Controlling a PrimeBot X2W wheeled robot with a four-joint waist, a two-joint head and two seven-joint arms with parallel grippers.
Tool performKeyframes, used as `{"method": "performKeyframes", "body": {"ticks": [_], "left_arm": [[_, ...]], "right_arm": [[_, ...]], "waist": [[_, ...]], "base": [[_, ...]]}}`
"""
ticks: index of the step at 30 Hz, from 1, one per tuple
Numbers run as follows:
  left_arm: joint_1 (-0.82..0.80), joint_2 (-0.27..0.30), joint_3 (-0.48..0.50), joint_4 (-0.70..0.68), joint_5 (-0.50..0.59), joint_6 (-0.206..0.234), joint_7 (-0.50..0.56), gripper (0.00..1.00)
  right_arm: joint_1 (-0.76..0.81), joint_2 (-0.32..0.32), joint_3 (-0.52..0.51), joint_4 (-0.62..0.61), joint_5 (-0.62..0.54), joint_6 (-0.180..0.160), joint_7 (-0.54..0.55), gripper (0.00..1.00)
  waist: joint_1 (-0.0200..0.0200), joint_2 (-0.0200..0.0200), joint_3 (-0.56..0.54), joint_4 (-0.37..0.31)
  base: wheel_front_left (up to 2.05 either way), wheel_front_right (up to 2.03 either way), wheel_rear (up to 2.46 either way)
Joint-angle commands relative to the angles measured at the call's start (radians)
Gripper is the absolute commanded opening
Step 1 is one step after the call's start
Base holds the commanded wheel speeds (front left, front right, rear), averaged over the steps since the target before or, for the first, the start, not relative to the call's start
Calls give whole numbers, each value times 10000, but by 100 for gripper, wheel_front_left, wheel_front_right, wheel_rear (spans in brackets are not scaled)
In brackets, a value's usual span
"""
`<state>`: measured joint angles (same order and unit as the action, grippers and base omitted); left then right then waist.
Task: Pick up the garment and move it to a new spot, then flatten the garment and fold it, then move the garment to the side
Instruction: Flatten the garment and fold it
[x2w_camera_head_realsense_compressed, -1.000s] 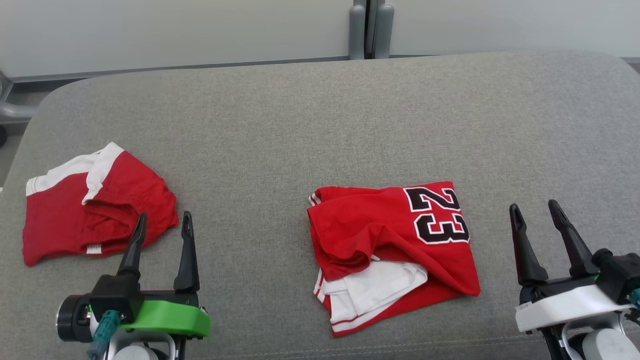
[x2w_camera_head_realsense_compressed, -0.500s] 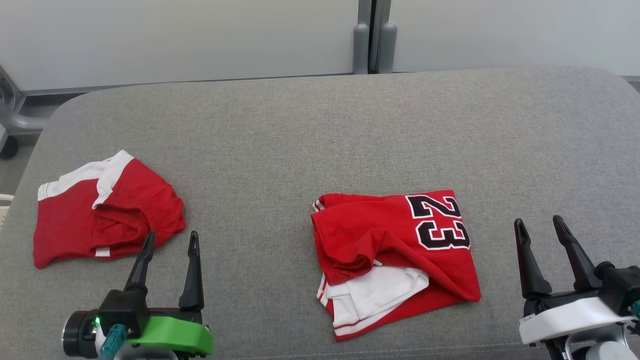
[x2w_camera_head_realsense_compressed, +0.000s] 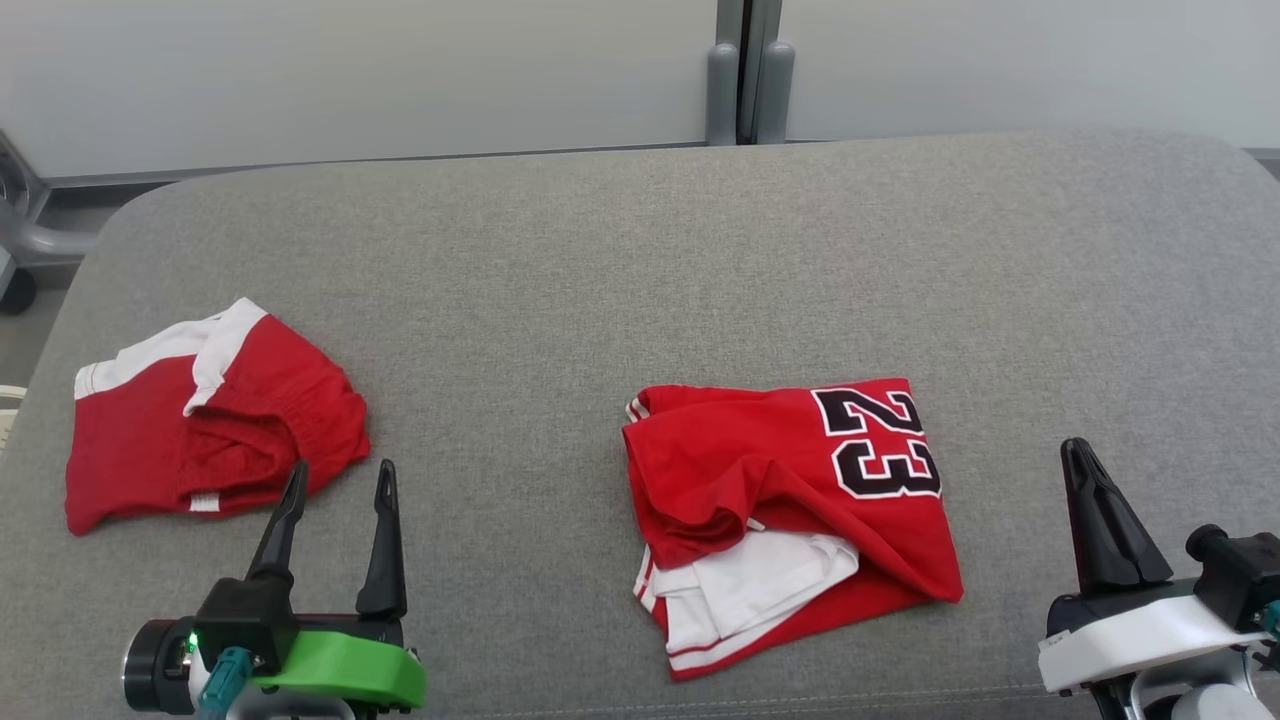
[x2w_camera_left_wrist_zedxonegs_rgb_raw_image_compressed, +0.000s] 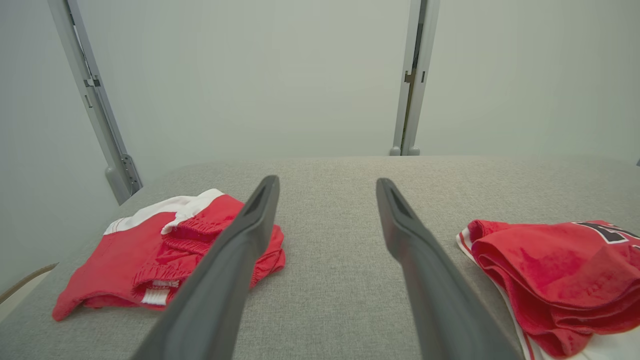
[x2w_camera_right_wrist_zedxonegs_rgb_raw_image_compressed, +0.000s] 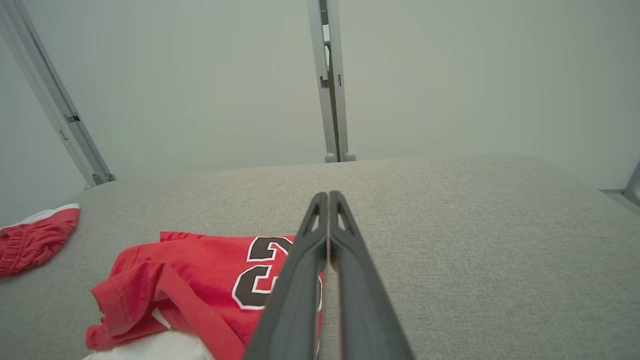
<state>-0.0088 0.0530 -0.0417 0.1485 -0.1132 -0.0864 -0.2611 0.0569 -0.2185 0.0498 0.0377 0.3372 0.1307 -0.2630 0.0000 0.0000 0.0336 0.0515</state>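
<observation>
On the grey cushion (x2w_camera_head_realsense_compressed: 600, 250) the crumpled jersey (x2w_camera_head_realsense_compressed: 790, 500) lies between left pincer (x2w_camera_head_realsense_compressed: 342, 468), spread wide by the shorts (x2w_camera_head_realsense_compressed: 200, 420), and right pincer (x2w_camera_head_realsense_compressed: 1078, 450), pinched together empty, within reach of either.

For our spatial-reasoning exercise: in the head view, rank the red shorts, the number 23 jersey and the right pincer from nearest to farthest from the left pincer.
1. Red shorts, beside the left pincer.
2. Number 23 jersey, centre.
3. Right pincer, far right.
</observation>
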Motion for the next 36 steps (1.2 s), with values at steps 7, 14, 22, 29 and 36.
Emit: {"method": "performKeyframes", "body": {"ticks": [7,14,22,29,36], "left_arm": [[-206,4,13,-47,-4,-15,-28,100],[-496,-7,-175,-62,-67,-62,-28,100],[-994,-19,-764,-85,-481,43,-28,100],[-1186,-19,-1121,-99,-756,271,-28,100],[-1220,-20,-1199,-161,-858,387,-28,100]], "right_arm": [[-266,-314,146,278,185,0,-46,0],[-1407,-1254,1238,1549,510,0,-44,0],[-3392,-2117,3810,3377,1302,0,-34,0],[-4270,-2300,5451,4046,1838,0,-34,0],[-4478,-2471,6540,4089,2236,0,-34,0]], "waist": [[0,0,132,130],[0,0,466,579],[0,0,1015,1433],[0,0,1226,1806],[0,0,1320,1850]], "base": [[0,0,0],[0,0,0],[0,0,0],[0,0,0],[0,0,0]]}}
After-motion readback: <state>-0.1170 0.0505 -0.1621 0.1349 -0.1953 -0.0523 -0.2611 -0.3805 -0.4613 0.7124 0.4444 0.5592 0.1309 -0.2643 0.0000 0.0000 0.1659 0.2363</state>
